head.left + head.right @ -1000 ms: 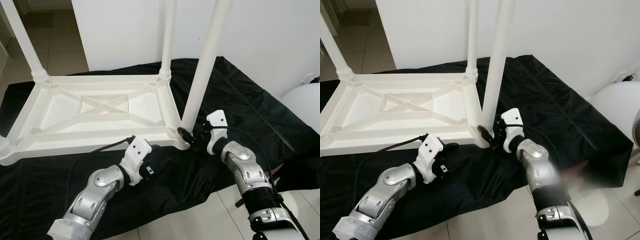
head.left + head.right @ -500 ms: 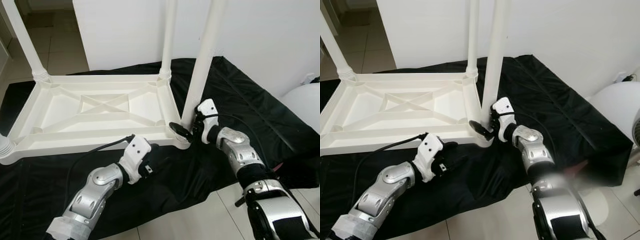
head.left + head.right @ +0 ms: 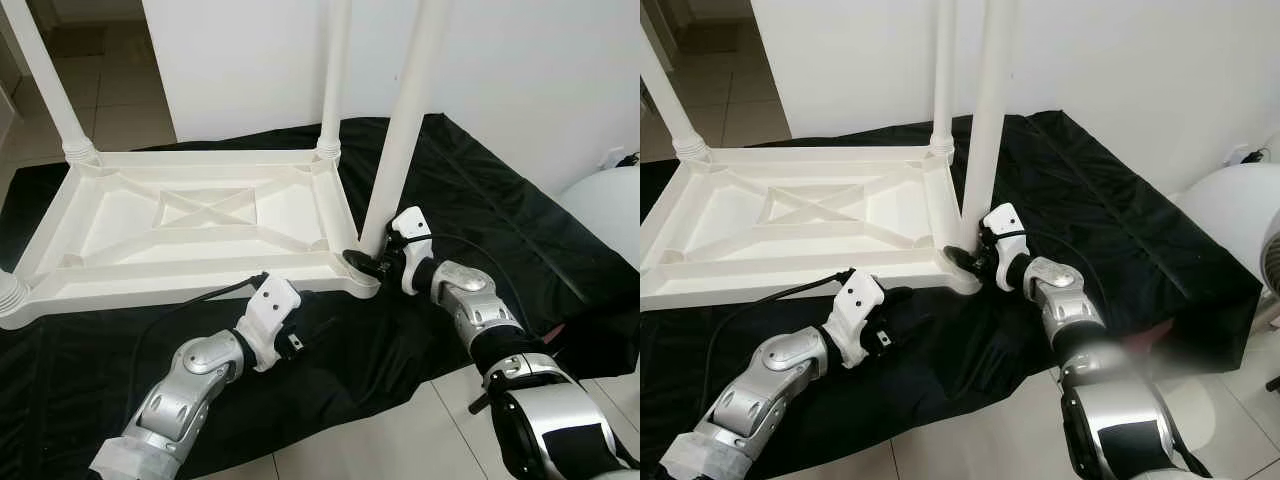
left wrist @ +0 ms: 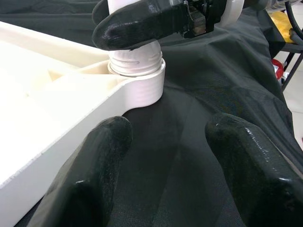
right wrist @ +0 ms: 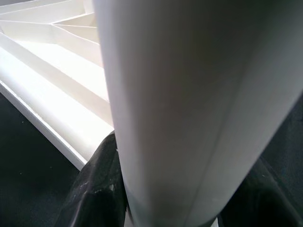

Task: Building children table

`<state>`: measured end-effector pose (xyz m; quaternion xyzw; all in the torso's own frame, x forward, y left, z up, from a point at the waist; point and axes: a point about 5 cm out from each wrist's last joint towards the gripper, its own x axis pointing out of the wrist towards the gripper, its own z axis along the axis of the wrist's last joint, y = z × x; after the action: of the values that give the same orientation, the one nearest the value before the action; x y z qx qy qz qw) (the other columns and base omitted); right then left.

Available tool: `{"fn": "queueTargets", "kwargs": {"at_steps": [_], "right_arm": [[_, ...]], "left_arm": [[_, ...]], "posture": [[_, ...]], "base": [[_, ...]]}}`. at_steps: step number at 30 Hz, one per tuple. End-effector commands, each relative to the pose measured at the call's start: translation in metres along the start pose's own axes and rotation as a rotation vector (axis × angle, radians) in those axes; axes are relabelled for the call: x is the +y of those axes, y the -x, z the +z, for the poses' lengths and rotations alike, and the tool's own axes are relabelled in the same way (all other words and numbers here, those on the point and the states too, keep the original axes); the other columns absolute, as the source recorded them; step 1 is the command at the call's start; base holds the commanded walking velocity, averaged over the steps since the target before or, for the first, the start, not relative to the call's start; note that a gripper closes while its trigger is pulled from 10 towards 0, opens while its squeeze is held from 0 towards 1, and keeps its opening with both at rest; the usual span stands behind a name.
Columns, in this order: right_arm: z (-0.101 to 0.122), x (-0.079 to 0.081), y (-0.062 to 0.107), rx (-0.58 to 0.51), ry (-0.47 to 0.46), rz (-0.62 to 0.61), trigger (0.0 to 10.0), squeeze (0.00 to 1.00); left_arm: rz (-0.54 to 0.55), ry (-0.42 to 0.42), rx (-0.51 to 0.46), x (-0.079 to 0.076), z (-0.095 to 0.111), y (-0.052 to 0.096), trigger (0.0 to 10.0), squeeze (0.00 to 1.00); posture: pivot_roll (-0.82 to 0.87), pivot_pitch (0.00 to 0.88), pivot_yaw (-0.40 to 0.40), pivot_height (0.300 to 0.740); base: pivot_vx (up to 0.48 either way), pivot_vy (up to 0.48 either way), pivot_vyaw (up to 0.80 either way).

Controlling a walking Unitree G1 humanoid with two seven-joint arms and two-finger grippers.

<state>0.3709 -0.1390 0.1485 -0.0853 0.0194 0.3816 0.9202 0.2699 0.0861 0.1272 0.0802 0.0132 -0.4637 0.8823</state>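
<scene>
From the head's left eye, one white plastic children's table top (image 3: pixel 190 215) lies upside down on a black cloth (image 3: pixel 480 215) spread over a raised work table above the tiled floor (image 3: pixel 400 440). Four white plastic table legs can be counted: one at the far left corner (image 3: pixel 45 75), one at the far right corner (image 3: pixel 335 70), the ribbed foot of one at the near left corner (image 3: pixel 10 295), and the near right leg (image 3: pixel 400 130), which stands in its corner socket with a slight lean. Two silver arms reach forward. The right gripper (image 3: pixel 372 262) is bent inward at the wrist, its black fingers set around the base of the near right leg. The left gripper (image 3: pixel 300 325) rests low over the cloth just in front of the table's near edge, holding nothing. A white rounded object (image 3: pixel 610 215) sits at the far right.

The right eye shows the same layout: the right gripper is pressed against the leg's base at the corner socket (image 3: pixel 962 275), and a black cable trails from the left arm across the cloth.

In the left wrist view, that gripper's two fingers (image 4: pixel 85 175) are spread wide apart over bare cloth, with the socket and the leg's threaded end ahead, and one black finger of the other gripper wrapped across it.

In the right wrist view, the leg rises close up between two fingers (image 5: pixel 94 189), one on either side, clasping it.
</scene>
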Motion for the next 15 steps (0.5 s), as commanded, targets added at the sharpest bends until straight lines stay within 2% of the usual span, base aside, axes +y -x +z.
{"fn": "queueTargets", "kwargs": {"at_steps": [1,4,7,10,11,15], "right_arm": [[-0.0028,-0.0029,0.0013,0.012,-0.023,-0.024,10.0,0.00],[-0.0026,-0.0033,0.0014,-0.014,-0.088,-0.069,10.0,0.00],[-0.0028,-0.0036,0.0014,-0.022,-0.106,-0.099,10.0,0.00],[-0.0012,-0.0053,0.0007,-0.042,-0.133,-0.168,10.0,0.00],[-0.0004,-0.0059,-0.0002,-0.053,-0.164,-0.231,10.0,0.00],[0.0015,-0.0056,-0.0019,-0.063,-0.183,-0.302,10.0,0.00]], "left_arm": [[-0.017,-0.003,0.001,-0.0018,0.0002,0.0008,10.0,0.00],[-0.020,-0.002,0.003,-0.0021,-0.0005,0.0004,10.0,0.00],[-0.021,-0.001,0.002,-0.0025,-0.0004,0.0003,10.0,0.00],[-0.023,0.000,0.002,-0.0027,-0.0004,-0.0006,10.0,0.00],[-0.025,0.001,0.001,-0.0034,-0.0004,-0.0011,10.0,0.00],[-0.029,0.003,0.001,-0.0039,-0.0004,-0.0011,10.0,0.00]], "posture": [[-0.04,0.023,-0.033,0.740],[-0.04,0.024,-0.031,0.740],[-0.04,0.026,-0.031,0.740],[-0.04,0.026,-0.031,0.740],[-0.04,0.025,-0.029,0.740],[-0.04,0.025,-0.029,0.740]], "base": [[0.000,0.000,0.00],[0.000,0.000,0.00],[0.000,0.000,0.00],[0.000,0.000,0.00],[0.000,0.000,0.00],[0.000,0.000,0.00]]}}
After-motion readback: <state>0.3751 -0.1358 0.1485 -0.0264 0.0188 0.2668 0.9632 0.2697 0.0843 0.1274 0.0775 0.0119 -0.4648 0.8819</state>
